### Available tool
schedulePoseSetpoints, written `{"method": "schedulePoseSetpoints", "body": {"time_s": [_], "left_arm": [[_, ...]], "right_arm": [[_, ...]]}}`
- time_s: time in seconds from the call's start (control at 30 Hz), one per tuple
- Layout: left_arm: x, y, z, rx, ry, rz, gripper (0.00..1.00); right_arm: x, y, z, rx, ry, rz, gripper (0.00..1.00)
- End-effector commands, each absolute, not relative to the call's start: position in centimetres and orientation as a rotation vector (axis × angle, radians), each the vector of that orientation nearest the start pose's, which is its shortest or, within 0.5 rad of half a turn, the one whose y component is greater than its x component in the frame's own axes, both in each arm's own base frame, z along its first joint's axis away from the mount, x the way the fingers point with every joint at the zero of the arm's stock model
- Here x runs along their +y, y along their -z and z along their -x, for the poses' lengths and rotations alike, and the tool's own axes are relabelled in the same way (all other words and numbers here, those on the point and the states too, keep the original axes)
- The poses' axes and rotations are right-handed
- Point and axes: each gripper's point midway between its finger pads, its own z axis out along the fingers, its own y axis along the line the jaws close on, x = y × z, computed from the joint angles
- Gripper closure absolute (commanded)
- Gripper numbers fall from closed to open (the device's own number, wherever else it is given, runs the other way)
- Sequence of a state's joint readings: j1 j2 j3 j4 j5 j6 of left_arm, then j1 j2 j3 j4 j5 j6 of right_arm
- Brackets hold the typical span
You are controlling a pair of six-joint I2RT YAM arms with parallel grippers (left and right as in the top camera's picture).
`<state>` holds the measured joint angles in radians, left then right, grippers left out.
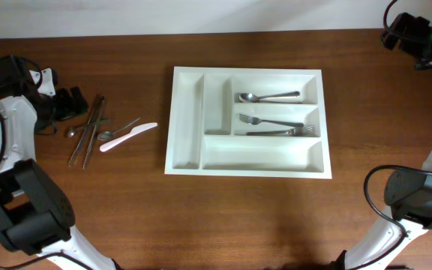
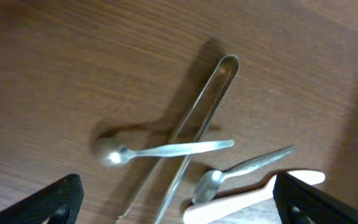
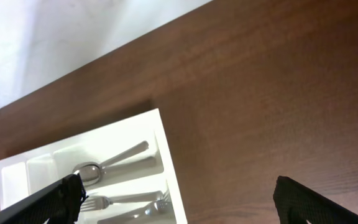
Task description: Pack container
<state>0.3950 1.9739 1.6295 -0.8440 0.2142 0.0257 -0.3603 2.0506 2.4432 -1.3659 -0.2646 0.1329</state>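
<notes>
You see the container [image 1: 261,155] lying flat near the middle of the worktop [image 1: 276,217], well apart from both arms. One spoon [image 1: 267,97] lies in its upper long compartment. The middle one holds two forks [image 1: 272,121] pointing opposite ways, their handles easy to tell apart.

Your left tool [image 2: 180,200] hangs over the loose pieces at the left side, with its fingers spread wide and nothing held. Only the two dark fingertips [image 2: 58,199] show in the left wrist view. Under it a small spoon [image 2: 166,150] lies across the metal tongs [image 2: 197,118], whose lower end is cut off by the frame. A second spoon [image 2: 241,171] lies just beside a white knife [image 2: 253,193], and a finger hides part of the knife's middle.

Your right tool [image 3: 180,199] is also wide and empty, at the far right corner. Its camera catches the whole far edge of the container.
</notes>
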Motion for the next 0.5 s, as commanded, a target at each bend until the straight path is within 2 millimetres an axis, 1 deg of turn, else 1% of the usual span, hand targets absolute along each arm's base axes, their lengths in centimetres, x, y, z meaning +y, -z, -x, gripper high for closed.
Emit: {"method": "schedulePoseSetpoints", "body": {"time_s": [0.0, 0.03, 0.1, 0.13, 0.2, 0.23, 0.3, 0.37, 0.4, 0.47], "left_arm": [[15.5, -11.4, -44.3, 2.560, 0.249, 0.947, 0.00], [15.9, -11.3, -43.8, 2.515, 0.265, 1.114, 0.01], [16.3, -11.0, -43.7, 2.410, 0.314, 1.360, 0.01], [16.5, -11.0, -43.7, 2.352, 0.335, 1.464, 0.04], [16.6, -11.1, -44.1, 2.253, 0.369, 1.607, 0.33], [16.7, -11.2, -44.2, 2.197, 0.386, 1.682, 0.43], [16.8, -11.1, -44.1, 2.072, 0.406, 1.858, 0.44], [16.8, -11.0, -44.2, 1.980, 0.412, 1.974, 0.30], [16.8, -10.9, -44.2, 1.944, 0.413, 2.016, 0.27], [16.4, -10.4, -44.3, 1.881, 0.417, 2.099, 0.23]], "right_arm": [[-12.7, -29.2, -46.2, 2.483, -0.269, -0.535, 0.01], [-12.6, -29.1, -46.0, 2.490, -0.271, -0.539, 0.01], [-12.6, -29.1, -45.9, 2.495, -0.273, -0.541, 0.01], [-12.5, -29.0, -45.9, 2.496, -0.273, -0.541, 0.01], [-12.5, -29.0, -45.8, 2.500, -0.274, -0.543, 0.01], [-12.5, -29.0, -45.8, 2.502, -0.275, -0.544, 0.01], [-12.5, -28.9, -45.7, 2.504, -0.276, -0.545, 0.01], [-12.4, -28.8, -45.6, 2.511, -0.277, -0.548, 0.01], [-12.4, -28.8, -45.5, 2.515, -0.278, -0.550, 0.01], [-12.3, -28.7, -45.3, 2.522, -0.280, -0.552, 0.01]]}}
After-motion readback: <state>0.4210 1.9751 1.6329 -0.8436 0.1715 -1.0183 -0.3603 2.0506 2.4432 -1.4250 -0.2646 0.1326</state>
